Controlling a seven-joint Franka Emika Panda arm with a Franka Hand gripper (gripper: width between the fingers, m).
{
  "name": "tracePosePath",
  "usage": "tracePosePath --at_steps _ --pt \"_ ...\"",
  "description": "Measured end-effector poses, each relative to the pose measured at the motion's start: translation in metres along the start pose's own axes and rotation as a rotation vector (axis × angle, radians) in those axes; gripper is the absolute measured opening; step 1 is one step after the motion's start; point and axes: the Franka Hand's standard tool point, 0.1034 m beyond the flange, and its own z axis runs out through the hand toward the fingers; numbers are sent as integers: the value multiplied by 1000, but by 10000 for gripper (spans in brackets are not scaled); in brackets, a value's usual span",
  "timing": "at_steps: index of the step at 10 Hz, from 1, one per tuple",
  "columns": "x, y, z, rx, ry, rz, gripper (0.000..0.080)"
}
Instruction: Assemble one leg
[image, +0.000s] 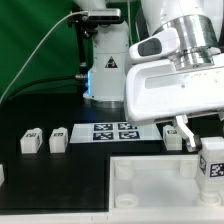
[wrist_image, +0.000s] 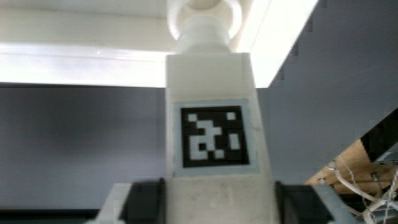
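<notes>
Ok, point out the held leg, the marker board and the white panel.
leg (wrist_image: 214, 135), wrist view, its tagged face.
marker board (image: 115, 131), exterior view, its middle.
white panel (image: 160, 182), exterior view, bare top surface.

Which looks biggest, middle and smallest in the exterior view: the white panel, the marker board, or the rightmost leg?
1. white panel
2. marker board
3. rightmost leg, smallest even though it is nearer the camera than the board

The arm (image: 185, 35) is glossy white with rounded shells, a boxy housing (image: 165, 95) and pale grey fingers (wrist_image: 139, 203).
</notes>
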Motion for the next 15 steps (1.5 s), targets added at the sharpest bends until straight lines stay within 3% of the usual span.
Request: tracePosePath --at_steps 3,9,15 --pt "-3 -6 -1 6 -4 -8 292" --pt "-3 -2 -1 1 -4 -3 292" --pt "-17 -1 2 3 -38 -2 292"
